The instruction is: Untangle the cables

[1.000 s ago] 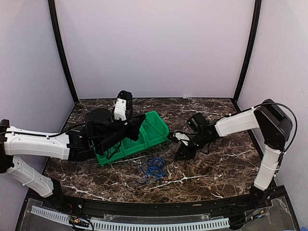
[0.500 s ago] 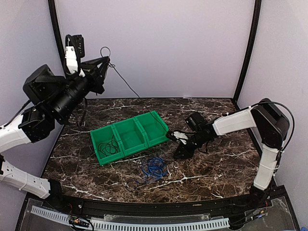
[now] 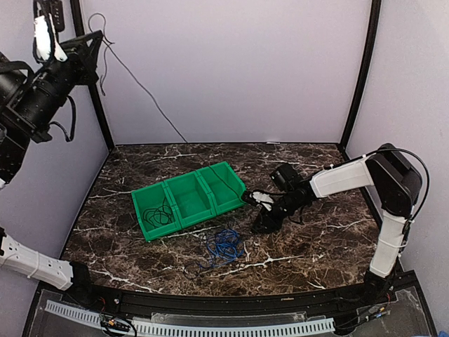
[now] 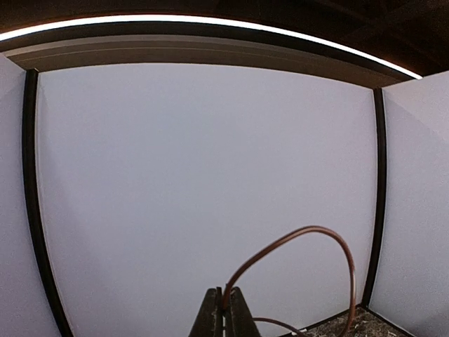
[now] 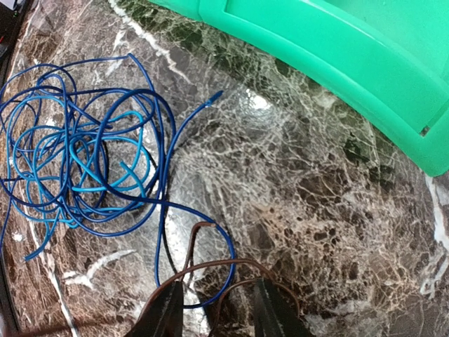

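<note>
My left gripper (image 3: pixel 97 36) is raised high at the upper left and is shut on a thin dark cable (image 3: pixel 144 91). That cable slants down toward the back of the table. In the left wrist view the cable (image 4: pixel 330 242) arcs out from between the closed jaws of the left gripper (image 4: pixel 226 293). My right gripper (image 3: pixel 262 222) sits low on the table, right of the green bin (image 3: pixel 210 184), and is open. Brown cable loops (image 5: pixel 210 249) lie on the marble between the fingers of the right gripper (image 5: pixel 217 284). A blue cable tangle (image 5: pixel 77 161) lies just beyond them.
The green three-compartment bin (image 5: pixel 330 67) holds a black cable bundle (image 3: pixel 158 213) in its left compartment. The blue tangle (image 3: pixel 223 246) lies in front of the bin. Black corner posts and pale walls close in the marble table (image 3: pixel 316 239).
My left arm has swung up from the bin to the upper left, drawing the thin dark cable up with it. The right gripper's jaws have spread wider and the arm has stayed in place.
</note>
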`<state>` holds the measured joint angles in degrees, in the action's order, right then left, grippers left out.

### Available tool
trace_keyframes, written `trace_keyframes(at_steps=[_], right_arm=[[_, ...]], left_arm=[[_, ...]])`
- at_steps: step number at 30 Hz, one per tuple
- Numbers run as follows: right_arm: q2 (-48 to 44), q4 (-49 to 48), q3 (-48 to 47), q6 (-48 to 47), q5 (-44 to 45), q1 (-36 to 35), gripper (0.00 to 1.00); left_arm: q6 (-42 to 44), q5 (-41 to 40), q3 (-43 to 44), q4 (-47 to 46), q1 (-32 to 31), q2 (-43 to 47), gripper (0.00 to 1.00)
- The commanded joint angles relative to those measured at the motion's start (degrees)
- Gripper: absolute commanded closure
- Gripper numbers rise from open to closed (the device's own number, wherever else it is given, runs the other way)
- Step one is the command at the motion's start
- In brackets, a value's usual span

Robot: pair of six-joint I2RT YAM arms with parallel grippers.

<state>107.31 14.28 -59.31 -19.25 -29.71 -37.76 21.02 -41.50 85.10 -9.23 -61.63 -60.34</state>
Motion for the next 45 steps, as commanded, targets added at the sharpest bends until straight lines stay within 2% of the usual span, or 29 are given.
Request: trace_keyframes(at_steps=[1,6,11,14,17,22,23,24,26,29,35,41,45], right_arm=[[0.2,1.1,0.8,-0.6,2.2,-0.3,0.60],[-0.6,0.7,1.4,-1.1,2.8,-0.3,0.61],[-1.0,1.7,0.9,-1.4,2.4,-0.3,0.62],[-3.4,3.4,-0.1,-1.9,3.1,-0.3,0.59],[-8.0,5.1,-0.7,-4.7,5.9,-0.2,0.47],[-15.0,11.0,-3.0,-9.5,8.0,-0.1,0.30],[-16.3,12.5,-3.6,-10.1,8.1,-0.1,0.17],[-17.8,13.6,-4.3,-10.4,8.3,-0.1,0.09],[-20.8,15.7,-5.0,-11.3,8.2,0.1,0.02],[-25.3,17.9,-5.7,-13.3,6.9,0.2,0.01],[-31.0,20.6,-5.3,-14.9,4.8,0.6,0.01],[-34.6,12.4,4.5,-13.1,3.2,2.4,0.01],[-34.0,5.5,10.4,-10.5,0.5,3.6,0.03]], left_arm=[[11.0,-4.6,10.1,-1.3,0.2,-0.4,1.00],[15.7,-5.6,16.5,-0.8,0.2,-2.9,1.00],[13.9,-6.9,15.4,1.7,0.2,-3.4,1.00],[11.6,-8.6,13.4,4.4,0.2,-2.9,1.00],[10.3,-10.0,12.2,8.0,0.2,-2.9,1.00],[8.0,-16.9,11.6,17.6,0.5,-4.5,1.00],[5.3,-17.1,11.6,19.4,0.7,-4.5,1.00],[3.8,-16.8,11.5,22.7,0.9,-4.5,1.00],[-0.7,-15.3,10.9,26.8,2.3,-4.1,1.00],[-8.4,-11.8,9.8,32.9,5.8,-3.7,1.00],[-16.4,-3.4,9.0,39.9,9.8,-6.3,1.00],[-20.5,2.3,9.0,45.1,13.2,-9.6,1.00],[-25.1,5.7,0.9,43.9,14.9,-7.9,1.00]])
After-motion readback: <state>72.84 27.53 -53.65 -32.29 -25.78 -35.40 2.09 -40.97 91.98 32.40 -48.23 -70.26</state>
